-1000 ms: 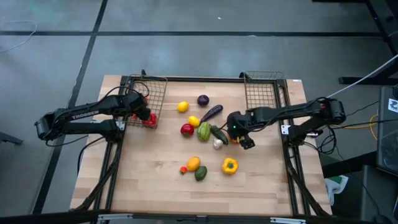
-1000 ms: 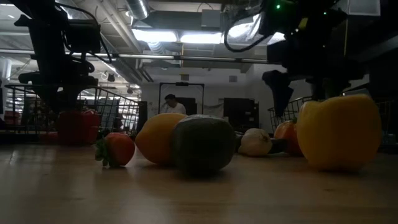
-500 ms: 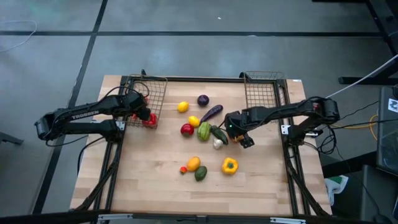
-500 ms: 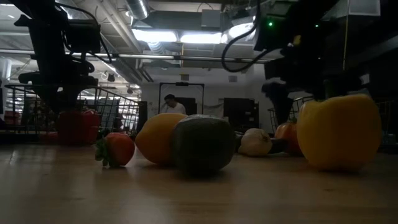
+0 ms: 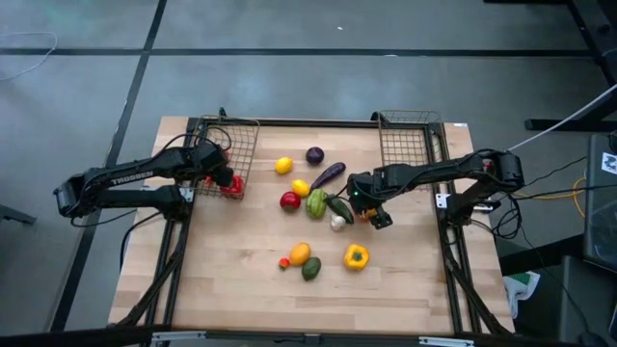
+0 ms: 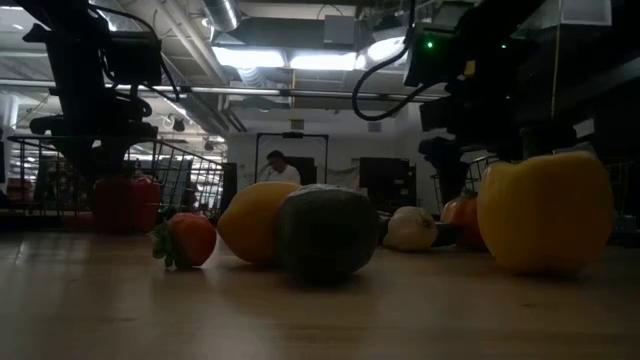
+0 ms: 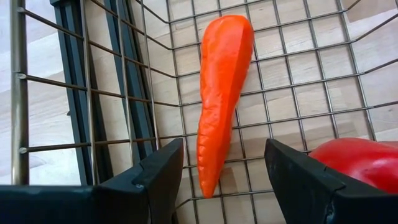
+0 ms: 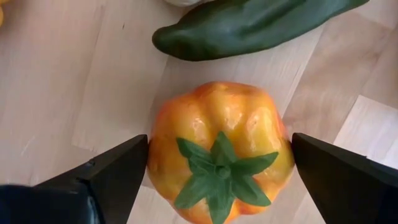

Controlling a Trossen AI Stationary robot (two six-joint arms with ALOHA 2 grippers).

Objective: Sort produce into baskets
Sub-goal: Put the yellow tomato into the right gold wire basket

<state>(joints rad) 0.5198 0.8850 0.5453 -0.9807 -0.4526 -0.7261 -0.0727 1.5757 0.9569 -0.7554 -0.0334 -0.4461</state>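
Pepper (image 8: pixel 221 149), orange, sits between the right claw's (image 8: pixel 217 168) spread fingers.

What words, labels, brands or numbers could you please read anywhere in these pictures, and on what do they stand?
"TROSSEN": white letters along the dark left arm in the high view, small but just legible.
White label on the dark right arm: too small to read.
White sign on the dark cabinet at the right edge: too blurred to read.
No text shows in the low view or either wrist view.
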